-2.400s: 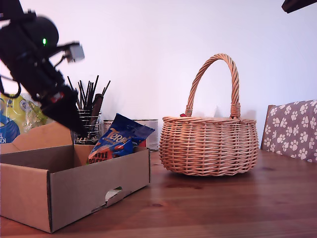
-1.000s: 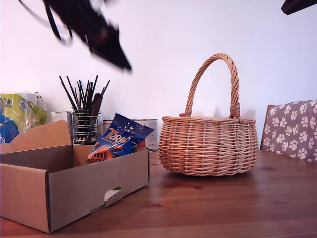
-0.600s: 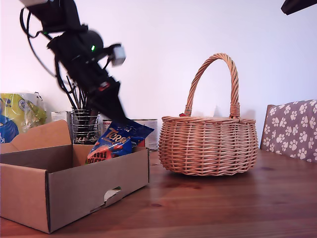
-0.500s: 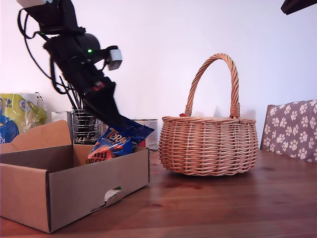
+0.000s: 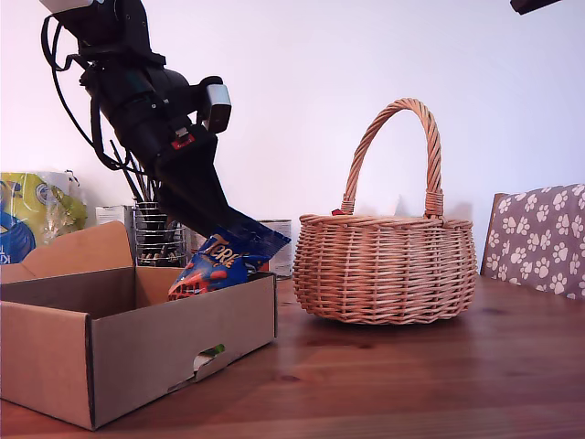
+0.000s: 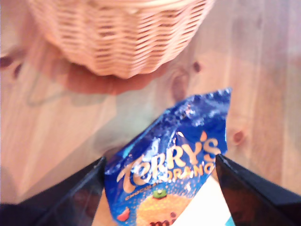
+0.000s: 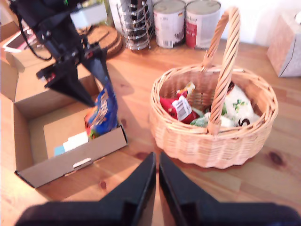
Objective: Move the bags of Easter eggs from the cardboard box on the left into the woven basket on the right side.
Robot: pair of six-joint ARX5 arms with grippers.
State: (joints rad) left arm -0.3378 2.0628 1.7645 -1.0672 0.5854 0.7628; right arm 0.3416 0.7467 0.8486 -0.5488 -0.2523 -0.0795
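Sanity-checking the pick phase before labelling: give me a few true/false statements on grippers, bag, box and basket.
1. My first gripper has its fingers on either side of a Terry's bag. True.
2. That bag is already inside the woven basket. False: it is at the cardboard box, its lower end still inside the box.
3. My second gripper holds a bag. False: its jaws are together with nothing between them.
4. The basket already has items in it. True.
5. The basket lies tipped on its side. False: it stands upright, handle up.
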